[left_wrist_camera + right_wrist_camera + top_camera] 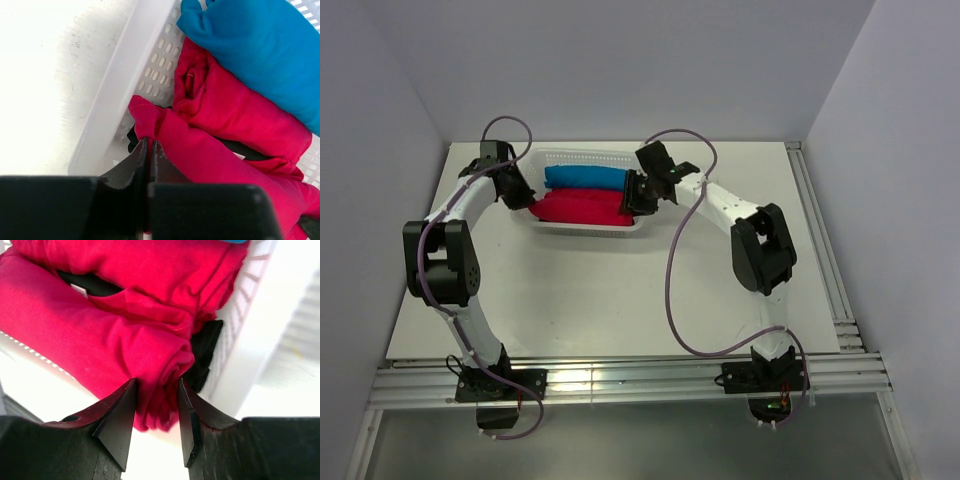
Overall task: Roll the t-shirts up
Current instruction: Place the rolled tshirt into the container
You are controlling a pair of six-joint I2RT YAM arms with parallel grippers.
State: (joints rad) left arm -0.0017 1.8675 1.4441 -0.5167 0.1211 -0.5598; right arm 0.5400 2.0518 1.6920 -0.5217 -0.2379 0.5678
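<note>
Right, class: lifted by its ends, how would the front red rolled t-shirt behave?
Probably floppy: the red rolled t-shirt is soft, creased cloth, so its middle would sag. It might unroll, since its end bunches loosely in the right gripper. Likely light: the left gripper pinches only a thin fold.

No writing, brand or number can be read on the t-shirts (582, 208) or basket (590, 229)
</note>
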